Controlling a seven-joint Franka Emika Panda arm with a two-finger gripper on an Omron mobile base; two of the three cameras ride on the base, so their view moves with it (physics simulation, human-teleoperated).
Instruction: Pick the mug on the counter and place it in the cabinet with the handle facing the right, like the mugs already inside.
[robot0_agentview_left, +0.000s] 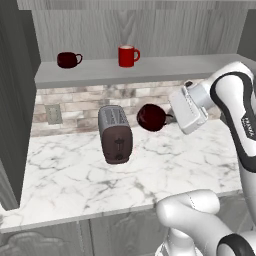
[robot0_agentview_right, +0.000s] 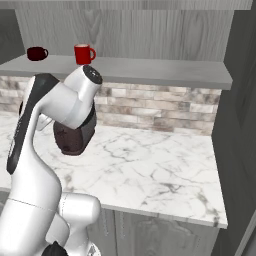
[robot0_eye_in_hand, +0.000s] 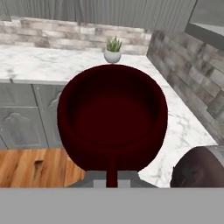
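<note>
The dark maroon mug hangs in the air above the white marble counter, just right of the toaster. My gripper is shut on its handle, which points right toward my hand. In the hand view the mug is tipped so its open mouth faces the camera. Above, on the cabinet's pale grey shelf board, stand a squat maroon mug and a taller red mug, both handles to the right. In the right base view my arm hides the held mug.
A dark toaster stands on the counter close to the left of the held mug. A brick backsplash runs under the shelf. A small potted plant sits on a further counter. Grey cabinet side walls flank the counter.
</note>
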